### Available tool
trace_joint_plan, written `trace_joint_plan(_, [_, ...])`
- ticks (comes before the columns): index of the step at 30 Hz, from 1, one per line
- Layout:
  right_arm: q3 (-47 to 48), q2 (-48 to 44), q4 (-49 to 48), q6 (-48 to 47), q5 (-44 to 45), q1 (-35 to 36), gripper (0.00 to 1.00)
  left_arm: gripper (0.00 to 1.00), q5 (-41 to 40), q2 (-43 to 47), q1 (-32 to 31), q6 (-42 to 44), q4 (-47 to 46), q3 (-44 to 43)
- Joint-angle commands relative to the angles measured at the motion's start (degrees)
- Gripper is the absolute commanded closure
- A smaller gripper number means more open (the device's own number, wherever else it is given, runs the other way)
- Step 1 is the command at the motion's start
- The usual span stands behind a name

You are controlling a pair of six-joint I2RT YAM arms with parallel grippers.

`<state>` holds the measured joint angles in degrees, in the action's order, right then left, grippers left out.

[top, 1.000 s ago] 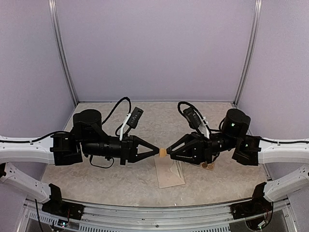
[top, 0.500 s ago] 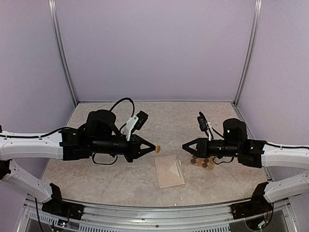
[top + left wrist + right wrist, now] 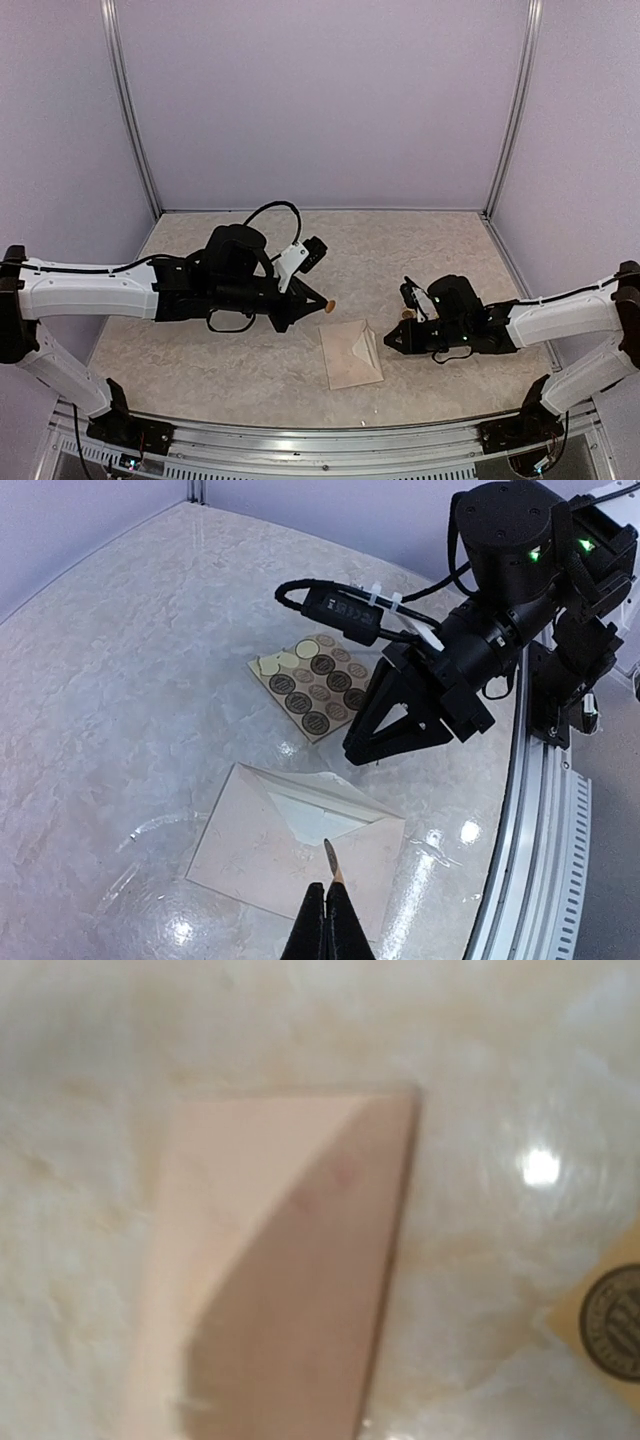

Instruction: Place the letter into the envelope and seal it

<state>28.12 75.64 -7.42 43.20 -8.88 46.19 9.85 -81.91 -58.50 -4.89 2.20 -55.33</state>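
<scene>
Over the marbled surface (image 3: pixel 430 240), seen from the top camera, the left gripper (image 3: pixel 322 302) is hovering in the air and pinching a round sticker (image 3: pixel 330 305) at its fingertips. The envelope (image 3: pixel 350 360) is lying flat on the surface toward the near edge, between the two arms, slightly nearer the right one. The right gripper (image 3: pixel 390 342) is hanging low, close to the surface, just beside the envelope's right edge, its fingers drawn together to a point with nothing showing between them. Through the left wrist camera, the left arm's own fingers (image 3: pixel 318 930) are pressing together on the sticker, which is standing edge-on above the envelope; a paler triangle is showing along the envelope's far side. Beyond it the sticker sheet (image 3: pixel 315 685) is lying near the envelope but apart from it, and the right gripper's tips are pointing down between the two. Through the right wrist camera, the envelope is filling the middle of a blurred close view, half of it lying in shadow, while one brown sticker is peeking in at the right edge.
</scene>
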Motion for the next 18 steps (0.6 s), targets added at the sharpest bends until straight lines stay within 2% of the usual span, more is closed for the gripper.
trace_joint_plan(1, [1.8, 4.7, -4.3, -1.2, -3.6, -0.3, 0.88, 1.00, 0.4, -2.3, 0.6, 4.5, 0.4, -3.0])
trace_joint_plan(6, [3.5, 9.7, -7.4, -1.9, -7.9, -0.1, 0.91, 1.00, 0.3, -4.5, 0.8, 6.4, 0.3, -3.5])
trace_joint_plan(18, [5.3, 15.3, -10.1, -2.1, -10.5, 1.5, 0.92, 1.00, 1.2, -7.4, 0.9, 5.8, -1.1, -3.1])
